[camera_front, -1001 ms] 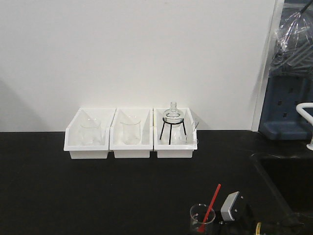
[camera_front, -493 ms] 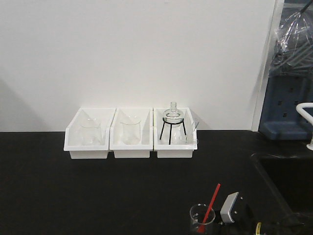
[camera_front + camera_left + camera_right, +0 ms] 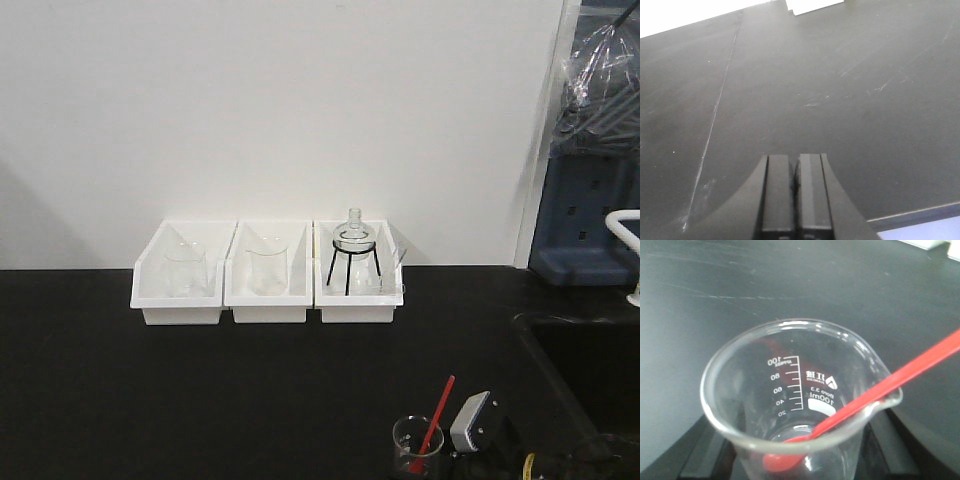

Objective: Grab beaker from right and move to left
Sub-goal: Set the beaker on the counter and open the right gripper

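Front-facing view: three white plastic bins [image 3: 268,300] stand side by side against the white wall at the far edge of the black benchtop [image 3: 200,400]. The left and middle bins each hold a clear beaker; the right bin holds a round glass flask on a black wire stand [image 3: 352,258]. The small clear glass beaker with a red stir stick [image 3: 418,447] sits well in front of the right bin, at the bottom edge of view, just beside the right gripper [image 3: 475,440]. A wide bare stretch of benchtop lies between bins and beaker. A dark sink edge [image 3: 525,330] lies to the right of the bins.

Left wrist view: the left gripper [image 3: 795,192] has its fingers pressed together, holding nothing, above bare benchtop.

Right wrist view: the beaker [image 3: 800,405] fills the frame, flanked by dark gripper parts; contact cannot be judged.
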Available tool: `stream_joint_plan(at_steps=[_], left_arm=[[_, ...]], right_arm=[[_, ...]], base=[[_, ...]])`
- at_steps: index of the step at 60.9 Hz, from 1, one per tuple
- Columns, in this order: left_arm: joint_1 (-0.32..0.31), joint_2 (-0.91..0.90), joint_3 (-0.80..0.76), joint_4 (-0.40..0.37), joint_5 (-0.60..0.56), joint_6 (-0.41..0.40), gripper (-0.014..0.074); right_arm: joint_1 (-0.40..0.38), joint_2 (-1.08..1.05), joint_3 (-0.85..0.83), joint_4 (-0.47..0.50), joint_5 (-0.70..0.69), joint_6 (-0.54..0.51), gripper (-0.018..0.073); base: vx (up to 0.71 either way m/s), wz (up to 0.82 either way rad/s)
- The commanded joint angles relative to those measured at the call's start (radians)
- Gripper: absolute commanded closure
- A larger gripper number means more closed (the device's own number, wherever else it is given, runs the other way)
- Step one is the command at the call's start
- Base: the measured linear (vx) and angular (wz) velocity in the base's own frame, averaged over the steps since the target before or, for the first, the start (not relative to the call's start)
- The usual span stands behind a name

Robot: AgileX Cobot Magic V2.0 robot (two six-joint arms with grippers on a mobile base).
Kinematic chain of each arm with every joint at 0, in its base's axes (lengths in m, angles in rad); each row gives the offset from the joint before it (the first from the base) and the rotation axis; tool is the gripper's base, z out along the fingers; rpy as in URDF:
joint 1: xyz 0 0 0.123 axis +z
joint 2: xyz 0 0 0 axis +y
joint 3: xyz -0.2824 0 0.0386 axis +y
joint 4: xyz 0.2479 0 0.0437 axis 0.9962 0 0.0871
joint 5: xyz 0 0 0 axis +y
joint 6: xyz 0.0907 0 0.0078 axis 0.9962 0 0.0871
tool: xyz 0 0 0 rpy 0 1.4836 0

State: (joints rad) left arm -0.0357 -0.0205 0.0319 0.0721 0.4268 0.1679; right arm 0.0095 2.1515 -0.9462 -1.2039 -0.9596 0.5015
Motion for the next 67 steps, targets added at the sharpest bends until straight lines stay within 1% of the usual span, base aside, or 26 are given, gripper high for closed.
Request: stream_joint_plan(at_steps=[1, 8, 25, 33, 38, 41, 46, 56, 63, 67], left_arm=[[-0.006, -0.006, 0.019, 0.000, -0.077, -0.001, 0.0603], [-0.006, -0.006, 0.019, 0.000, -0.077, -0.001, 0.0603], [-0.006, -0.006, 0.019, 0.000, -0.077, -0.001, 0.0603], [-0.006, -0.006, 0.019, 0.000, -0.077, -0.001, 0.0603], [-0.006, -0.006, 0.019, 0.000, -0.077, -0.001, 0.0603], [-0.006, -0.006, 0.019, 0.000, -0.077, -0.001, 0.0603], [-0.006, -0.006, 0.019, 0.000, -0.077, -0.001, 0.0603], [-0.006, -0.006, 0.019, 0.000, -0.077, -0.001, 0.0603], [-0.006, -0.006, 0.019, 0.000, -0.077, -0.001, 0.0603], [-0.006, -0.006, 0.019, 0.000, -0.077, -0.001, 0.0603]], right_arm=[[-0.003, -0.050, -0.023, 0.039, -0.046, -0.001, 0.0025], [-0.003, -0.050, -0.023, 0.039, -0.018, 0.001, 0.0025], [-0.004, -0.050, -0.018, 0.054, -0.005, 0.006, 0.0025], [-0.005, -0.069, -0.018, 0.034, 0.062, 0.059, 0.0025], [-0.005, -0.091, -0.018, -0.015, 0.095, 0.091, 0.0025], [-0.005, -0.109, -0.018, -0.061, 0.106, 0.113, 0.0025], [-0.005, -0.146, -0.018, -0.119, 0.124, 0.167, 0.0025], [-0.005, -0.222, -0.018, -0.218, 0.188, 0.333, 0.0026], [-0.005, -0.280, -0.018, -0.359, 0.266, 0.465, 0.0026], [-0.005, -0.320, -0.018, -0.448, 0.310, 0.565, 0.0026]], base=[[0.00, 0.00], [0.00, 0.00], [0.00, 0.00], [0.00, 0.00], [0.00, 0.00], [0.00, 0.00], [0.00, 0.00], [0.00, 0.00], [0.00, 0.00], [0.00, 0.00]])
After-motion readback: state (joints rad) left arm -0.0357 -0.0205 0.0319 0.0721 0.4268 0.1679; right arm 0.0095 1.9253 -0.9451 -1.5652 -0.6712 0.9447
